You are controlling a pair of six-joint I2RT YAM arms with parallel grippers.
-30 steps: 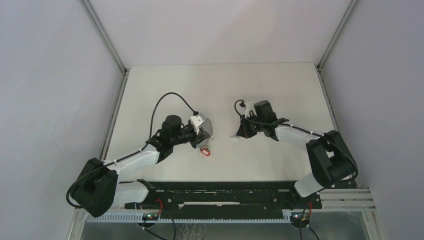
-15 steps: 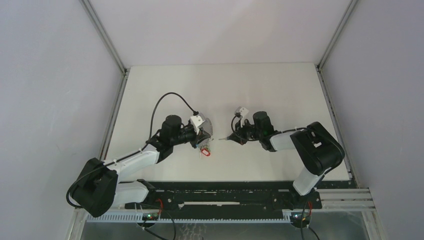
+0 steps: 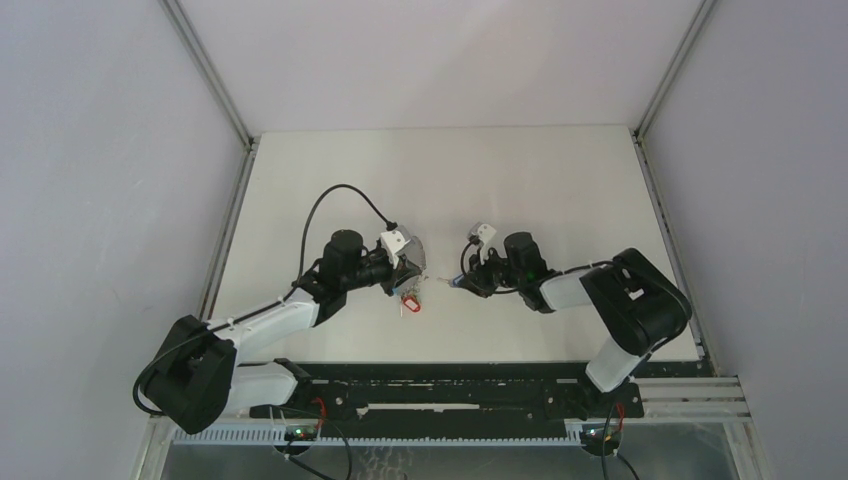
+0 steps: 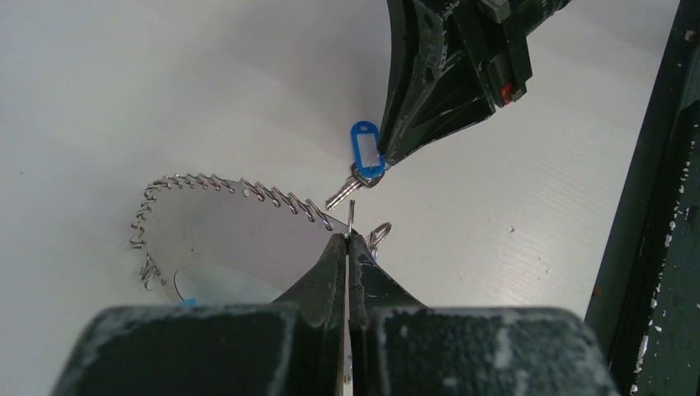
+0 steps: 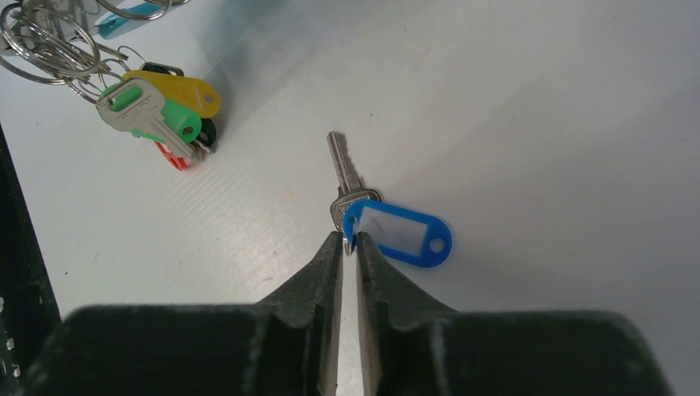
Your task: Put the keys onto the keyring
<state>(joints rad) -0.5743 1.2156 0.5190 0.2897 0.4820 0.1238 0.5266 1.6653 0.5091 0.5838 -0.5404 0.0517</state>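
My right gripper is opening on the key, a silver blade with a bright-blue oval tag, and is at the small ring at its head. In the left wrist view the key lies on the table at the right fingertips just above the keyring's wire tip. My left gripper is shut on the keyring, a thin wire loop strung with several small rings. In the top view the left gripper and the right gripper are close together.
A bunch hangs off the keyring: a green-headed key, a yellow tag, a red tag and steel rings. The red tag lies on the white table. A black rail runs along the near edge.
My right gripper has moved a little left and down with the key, still near the left gripper. The left arm and keyring have not moved.
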